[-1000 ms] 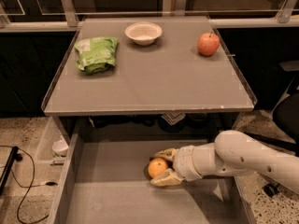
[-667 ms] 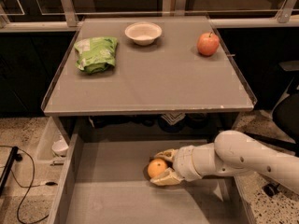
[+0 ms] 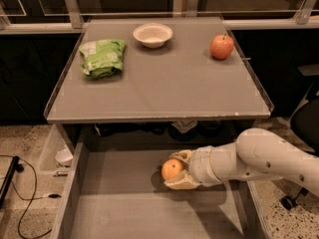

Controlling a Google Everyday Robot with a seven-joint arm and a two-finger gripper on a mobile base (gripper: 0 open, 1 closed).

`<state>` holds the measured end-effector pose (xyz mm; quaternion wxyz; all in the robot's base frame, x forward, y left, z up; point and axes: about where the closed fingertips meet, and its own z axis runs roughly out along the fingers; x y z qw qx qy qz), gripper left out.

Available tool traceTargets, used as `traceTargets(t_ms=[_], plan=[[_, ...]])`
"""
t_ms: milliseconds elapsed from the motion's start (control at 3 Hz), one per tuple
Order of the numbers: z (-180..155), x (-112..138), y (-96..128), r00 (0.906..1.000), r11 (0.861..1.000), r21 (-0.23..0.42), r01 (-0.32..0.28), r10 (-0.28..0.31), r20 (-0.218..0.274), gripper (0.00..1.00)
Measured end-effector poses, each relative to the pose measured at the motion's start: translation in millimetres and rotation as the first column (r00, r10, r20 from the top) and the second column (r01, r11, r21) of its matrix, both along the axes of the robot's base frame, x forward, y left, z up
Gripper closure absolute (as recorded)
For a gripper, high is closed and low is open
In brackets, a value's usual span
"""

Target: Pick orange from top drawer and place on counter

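Note:
The orange [image 3: 172, 169] is small, round and bright, down in the open top drawer [image 3: 114, 203], a wide grey tray below the counter's front edge. My gripper [image 3: 180, 171] reaches in from the right on a white arm [image 3: 264, 161]. Its tan fingers [image 3: 182, 183] sit above and below the orange, closed around it. The orange is near the drawer's back middle, at or just above the floor. The counter [image 3: 159, 83] is a broad grey tabletop above the drawer.
On the counter stand a green crumpled bag [image 3: 102, 57] at the back left, a white bowl [image 3: 152, 35] at the back middle and a red apple [image 3: 222, 47] at the back right. A black cable [image 3: 20, 193] lies on the floor at the left.

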<state>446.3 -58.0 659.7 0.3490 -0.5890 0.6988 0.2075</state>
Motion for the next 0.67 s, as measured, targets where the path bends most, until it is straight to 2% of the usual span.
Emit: traceTargets(t_ms=[333, 667], plan=[[58, 12, -17, 0.9981, 0.999, -0.053, 0.012, -0.009, 0.061, 1.00], [125, 29, -45, 0.9915, 0.994, -0.095, 0.050, -0.038, 0.124, 1.00]])
